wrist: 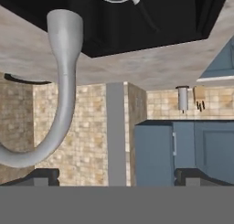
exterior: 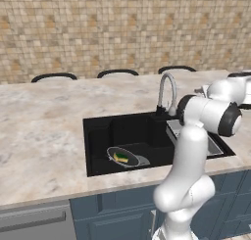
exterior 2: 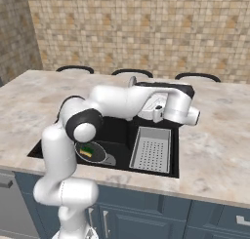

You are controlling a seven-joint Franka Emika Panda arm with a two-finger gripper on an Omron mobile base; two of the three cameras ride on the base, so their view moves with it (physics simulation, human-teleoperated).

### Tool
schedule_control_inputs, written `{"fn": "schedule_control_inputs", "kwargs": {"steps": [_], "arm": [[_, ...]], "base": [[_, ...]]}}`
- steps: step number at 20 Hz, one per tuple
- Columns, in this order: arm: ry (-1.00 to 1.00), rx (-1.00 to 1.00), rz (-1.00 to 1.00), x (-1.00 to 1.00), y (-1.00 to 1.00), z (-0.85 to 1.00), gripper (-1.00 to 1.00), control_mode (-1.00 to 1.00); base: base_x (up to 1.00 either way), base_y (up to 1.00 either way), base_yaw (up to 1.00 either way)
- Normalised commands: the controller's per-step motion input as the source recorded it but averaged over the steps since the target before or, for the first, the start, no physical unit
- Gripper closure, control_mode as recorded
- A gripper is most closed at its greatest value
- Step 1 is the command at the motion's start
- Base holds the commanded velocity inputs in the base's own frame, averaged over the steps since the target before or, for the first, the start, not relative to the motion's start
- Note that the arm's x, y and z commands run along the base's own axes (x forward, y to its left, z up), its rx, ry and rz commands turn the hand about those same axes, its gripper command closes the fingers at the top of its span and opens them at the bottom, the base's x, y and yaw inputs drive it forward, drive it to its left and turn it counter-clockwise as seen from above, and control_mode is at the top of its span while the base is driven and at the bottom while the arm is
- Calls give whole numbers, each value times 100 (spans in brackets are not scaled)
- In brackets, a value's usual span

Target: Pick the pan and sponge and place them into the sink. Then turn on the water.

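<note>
Jaws wide open, empty, beside faucet (wrist: 64, 81); pan (exterior: 125, 157), sponge (exterior: 121, 158) lie in sink (exterior: 98, 136).

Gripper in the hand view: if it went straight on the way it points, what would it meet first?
Probably nothing soon. The open gripper looks past the faucet, which curves to one side, toward a distant tiled wall; depth is unclear.

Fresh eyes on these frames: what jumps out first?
The white arm stretched across the black sink, its pincer open near the silver gooseneck faucet. Next, the pan on the sink floor with the green-and-yellow sponge lying in it.
</note>
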Motion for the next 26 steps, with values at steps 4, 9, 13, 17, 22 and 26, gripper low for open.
{"fn": "schedule_control_inputs", "kwargs": {"steps": [4, 9, 13, 17, 22, 26], "arm": [[0, 0, 4, 22, 0, -23, -100, -100], [2, 2, 4, 21, 3, -14, -100, -100], [7, 2, 5, 17, 7, -5, -100, -100], [7, 0, 5, 12, 13, -3, -100, -100], [6, -2, 5, 3, 13, -2, -100, -100], [1, -1, 6, 1, 11, -10, -100, -100]], "base": [[0, 0, 0], [0, 0, 0], [0, 0, 0], [0, 0, 0], [0, 0, 0], [0, 0, 0]]}}
